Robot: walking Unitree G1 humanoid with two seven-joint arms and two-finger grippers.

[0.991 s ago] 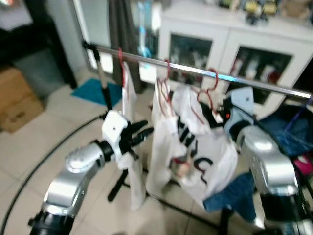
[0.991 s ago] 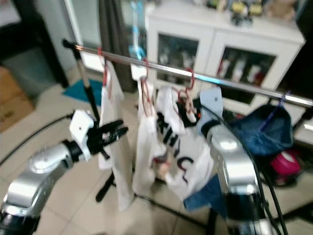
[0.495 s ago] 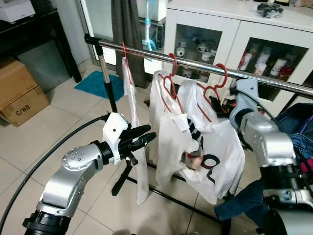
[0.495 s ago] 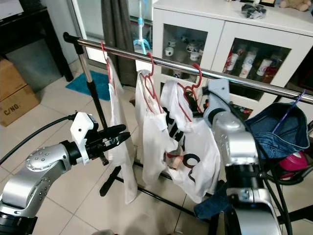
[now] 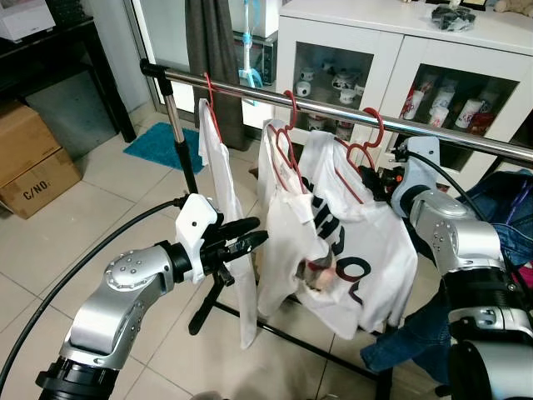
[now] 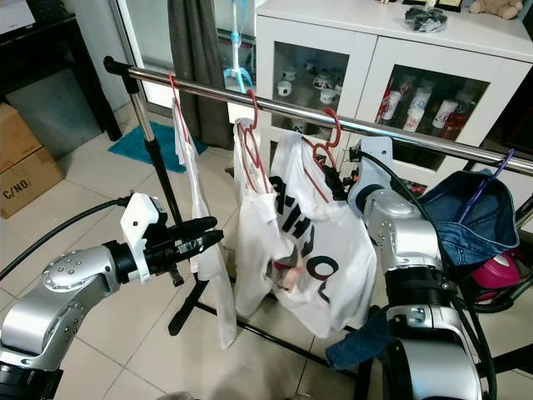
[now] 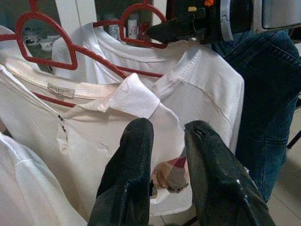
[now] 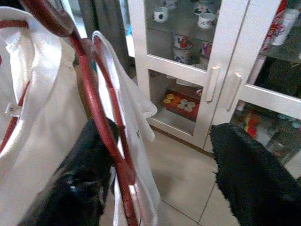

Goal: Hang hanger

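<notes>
A steel rail (image 5: 333, 111) carries three red hangers, each with a white shirt. The rightmost hanger (image 5: 372, 137) hooks over the rail and bears a white shirt with black print (image 5: 366, 250). My right gripper (image 5: 376, 177) is at that hanger's shoulder; in the right wrist view its fingers (image 8: 89, 165) are spread wide, with the red hanger (image 8: 101, 127) against one of them. My left gripper (image 5: 241, 237) hovers in front of the left shirt (image 5: 218, 167), pointing at the middle shirt (image 5: 283, 217). Its fingers (image 7: 131, 160) stand a little apart with nothing between them.
A white cabinet with glass doors (image 5: 391, 50) stands just behind the rail. Blue jeans (image 5: 508, 208) hang at the rail's right end. The rack's upright pole (image 5: 175, 142) and a black cable (image 5: 83, 258) are on my left. A cardboard box (image 5: 37, 179) sits at far left.
The view has steadied and shifted slightly. The printed shirt has swung a little on its hanger. Both grippers stay about where they were.
</notes>
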